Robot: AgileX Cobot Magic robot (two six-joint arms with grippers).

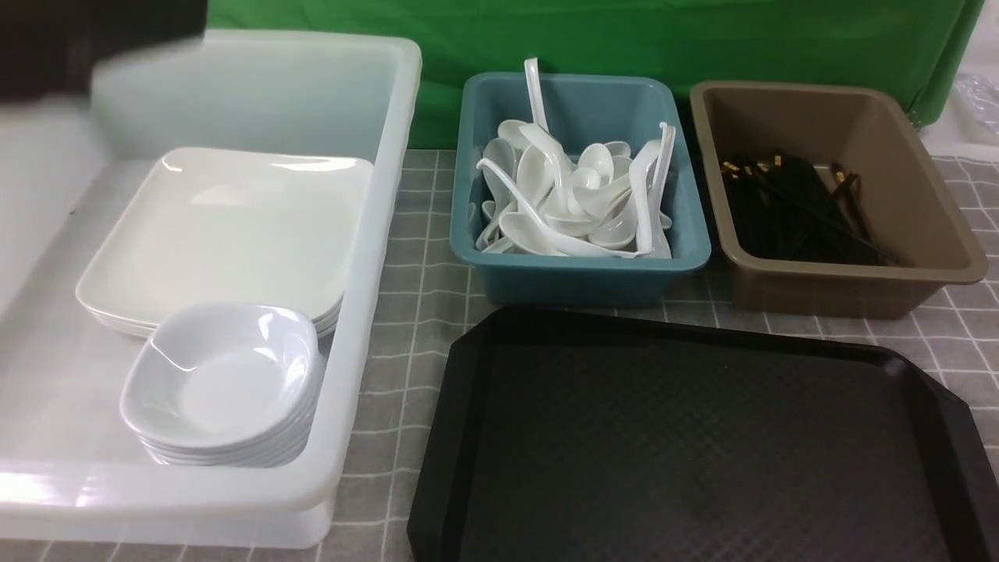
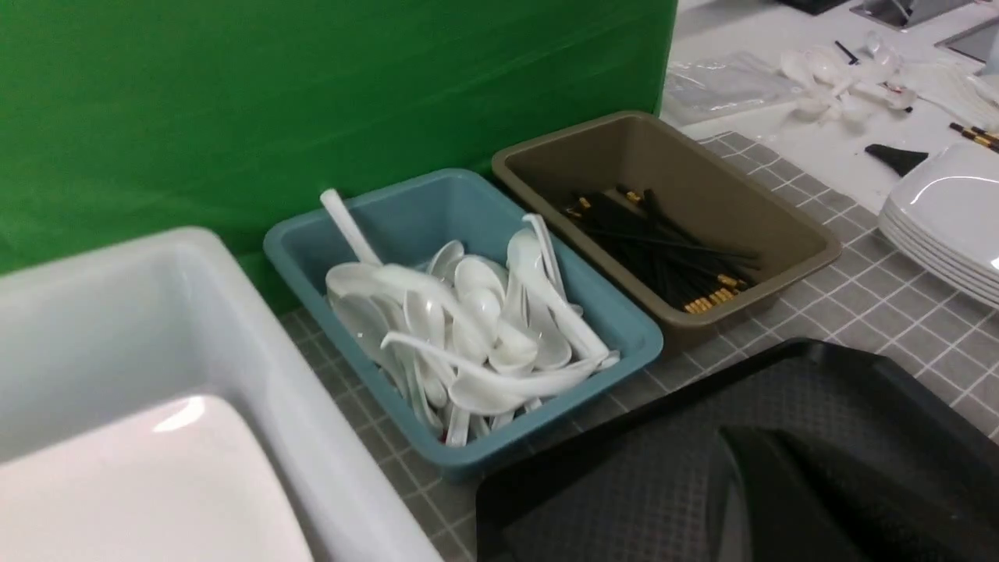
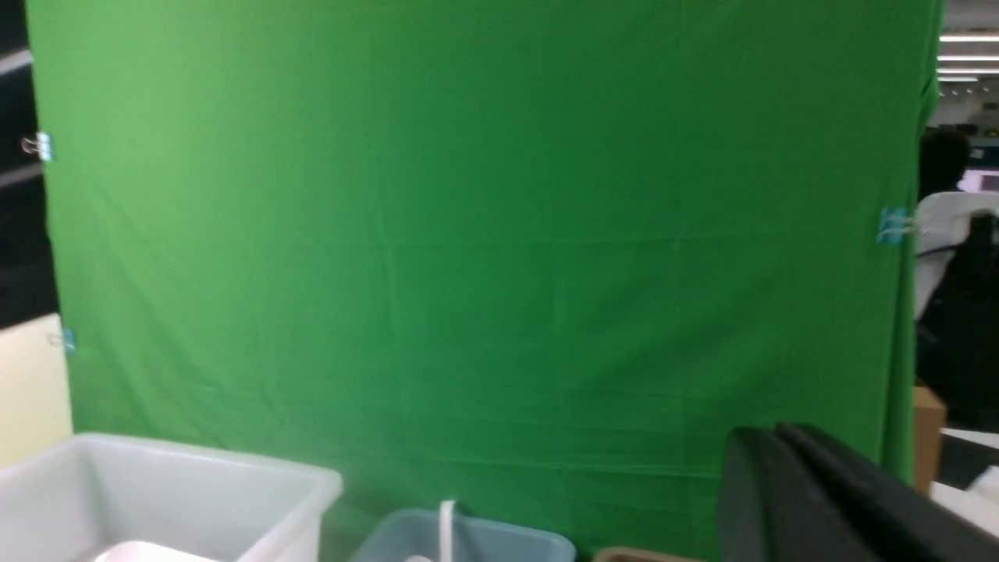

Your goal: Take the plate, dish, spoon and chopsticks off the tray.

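Black tray [image 2: 624, 484], partly hidden behind left claw [image 2: 753, 441], left wrist view

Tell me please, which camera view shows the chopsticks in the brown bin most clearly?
The left wrist view: the chopsticks and many gold bands are plain inside the brown bin. The front view shows them darker, fewer bands visible. The right wrist view shows only the bin's rim.

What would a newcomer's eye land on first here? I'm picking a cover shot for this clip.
Probably the heap of glossy white spoons in the teal bin, bright against the green cloth behind. Next, the big black tray in front of the bins, its visible floor bare, and the white plates stacked in the white tub on the left.
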